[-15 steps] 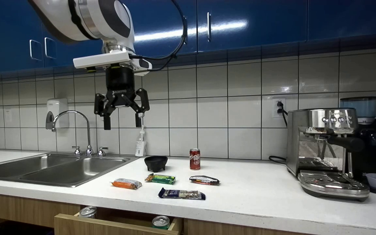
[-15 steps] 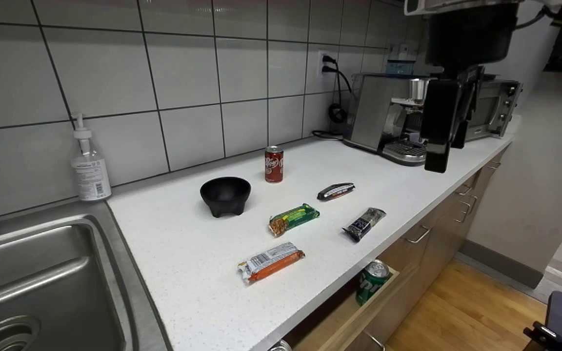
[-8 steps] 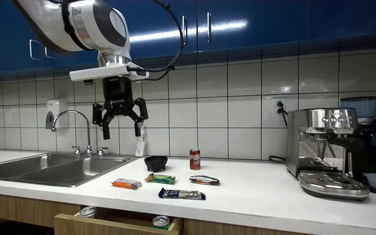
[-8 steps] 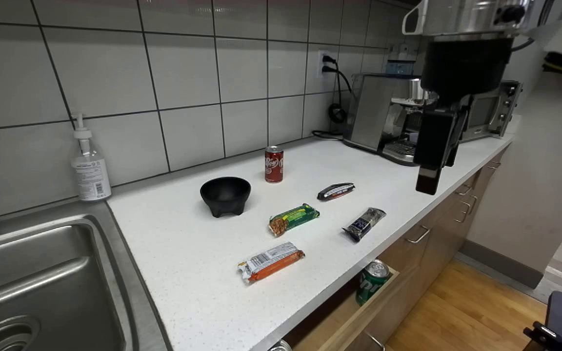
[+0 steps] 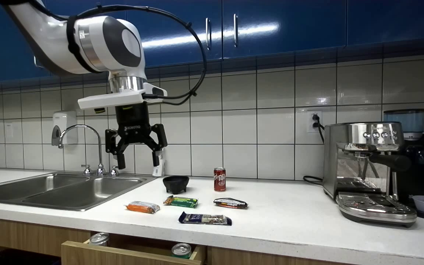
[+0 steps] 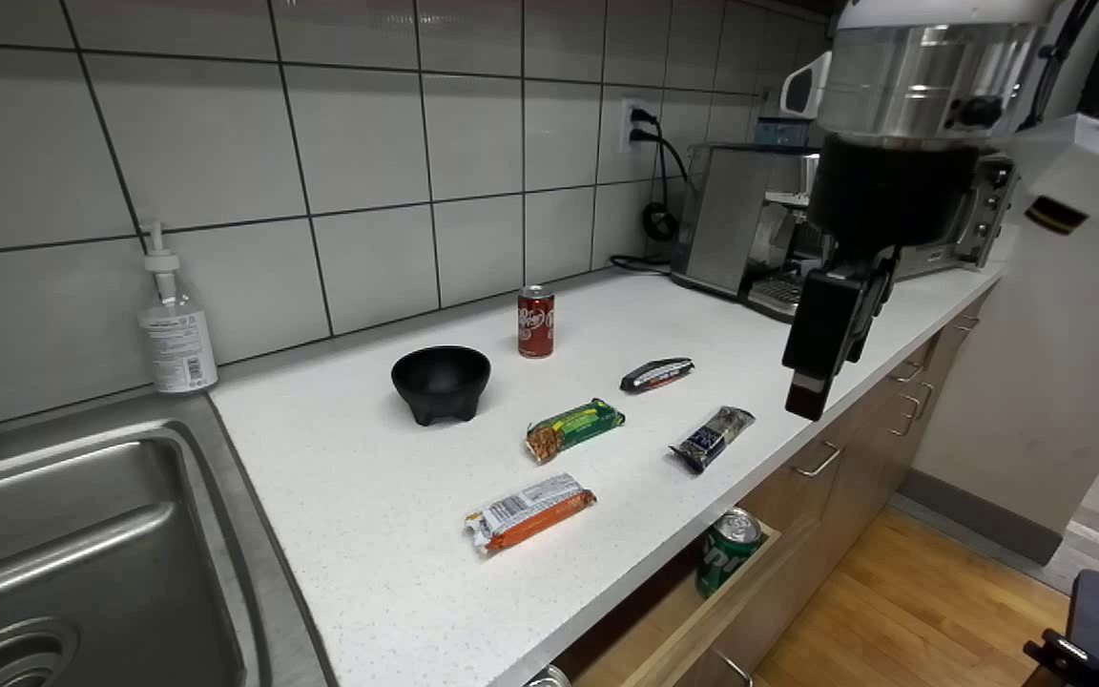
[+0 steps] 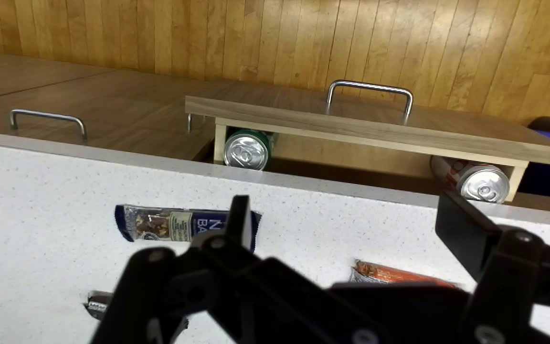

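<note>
descending above the desk (image 5: 289, 206), the end effector (image 5: 138, 163) is hanging lower than a second ago; this is bringing it nearer to the navy bar (image 6: 712, 439), which is lying close to the desk's front edge, and the orange bar (image 6: 530, 513), resting more toward the sink (image 6: 242, 534). its fingers (image 7: 466, 234) are standing wide apart, touching and gripping nothing. below that edge, a drawer (image 7: 351, 127) is standing open. the wrist view is showing the tops of a green can (image 7: 246, 152) and a second can (image 7: 485, 186) in it, but missing the red can (image 6: 536, 322) and the black bowl (image 6: 441, 386), which both exterior views are showing.
</note>
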`<state>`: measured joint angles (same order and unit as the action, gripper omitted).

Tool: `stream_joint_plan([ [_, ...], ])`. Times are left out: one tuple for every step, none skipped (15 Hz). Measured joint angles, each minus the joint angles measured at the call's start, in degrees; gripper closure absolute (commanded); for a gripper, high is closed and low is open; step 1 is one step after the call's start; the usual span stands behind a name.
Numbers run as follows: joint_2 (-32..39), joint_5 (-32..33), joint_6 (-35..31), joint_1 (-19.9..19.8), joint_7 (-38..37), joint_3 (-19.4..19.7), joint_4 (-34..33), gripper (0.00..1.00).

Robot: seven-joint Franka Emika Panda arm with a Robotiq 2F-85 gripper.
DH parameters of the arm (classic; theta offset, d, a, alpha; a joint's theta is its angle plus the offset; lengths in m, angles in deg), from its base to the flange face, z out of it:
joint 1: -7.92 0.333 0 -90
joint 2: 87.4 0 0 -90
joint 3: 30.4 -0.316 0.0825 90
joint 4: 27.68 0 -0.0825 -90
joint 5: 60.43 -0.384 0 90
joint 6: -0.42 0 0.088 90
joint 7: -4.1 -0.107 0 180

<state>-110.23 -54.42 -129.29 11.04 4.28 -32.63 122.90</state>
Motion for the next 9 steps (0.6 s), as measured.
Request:
stream_joint_plan([
  [0.5, 0.0, -1.1, 0.0, -0.3, 0.0, 0.4, 0.00],
  [1.1, 0.0, -2.1, 0.0, -0.6, 0.0, 0.8, 0.00],
  [1.7, 0.0, -3.1, 0.0, -1.0, 0.0, 1.1, 0.00],
  [2.5, 0.0, -4.2, -0.1, -1.4, 0.0, 1.3, 0.00],
  [3.3, 0.0, -5.3, -0.2, -1.8, 0.0, 1.5, 0.00],
  [4.0, 0.0, -6.3, -0.3, -2.2, 0.0, 1.7, 0.00],
  [5.0, 0.0, -7.5, -0.3, -2.5, 0.0, 1.8, 0.00],
  [5.9, 0.0, -8.6, -0.3, -2.8, 0.0, 1.8, 0.00],
  [6.9, 0.0, -9.9, -0.3, -3.1, 0.0, 1.9, 0.00],
])
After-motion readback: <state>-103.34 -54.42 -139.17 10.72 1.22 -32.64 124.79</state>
